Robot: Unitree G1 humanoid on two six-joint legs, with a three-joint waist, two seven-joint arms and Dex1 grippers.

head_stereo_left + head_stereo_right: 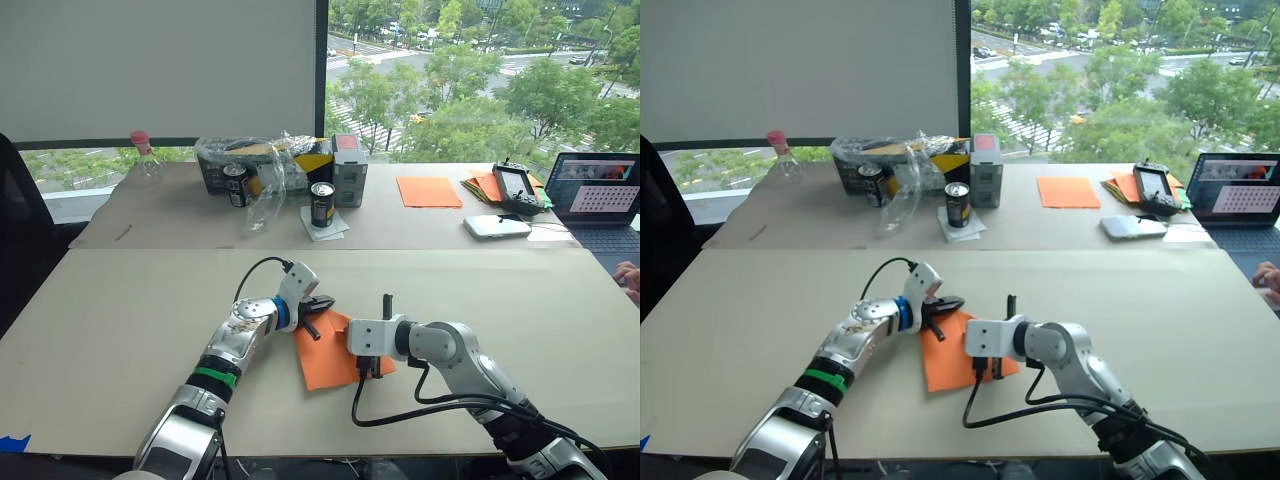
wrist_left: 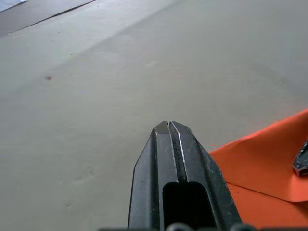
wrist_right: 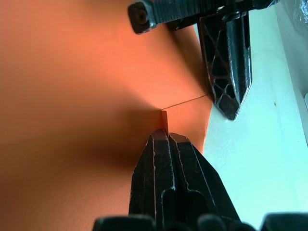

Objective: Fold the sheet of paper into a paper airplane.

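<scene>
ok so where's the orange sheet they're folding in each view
Left eye view: the sheet of paper lies on the near table, low centre, between both grippers.
Right eye view: same sheet, low centre.
Left wrist view: its edge lies beside the shut left gripper.
Right wrist view: it spreads under the shut right gripper.
Shared landmark: the left gripper at the sheet's edge.

— What rests on the near beige tabletop (image 1: 120,320)?
— A creased bright-orange sheet of paper (image 1: 325,362), lying flat.
— And the far tabletop (image 1: 420,225)?
— Two dark cans (image 1: 322,204), a smooth orange sheet (image 1: 428,191), a grey laptop (image 1: 598,200).
</scene>
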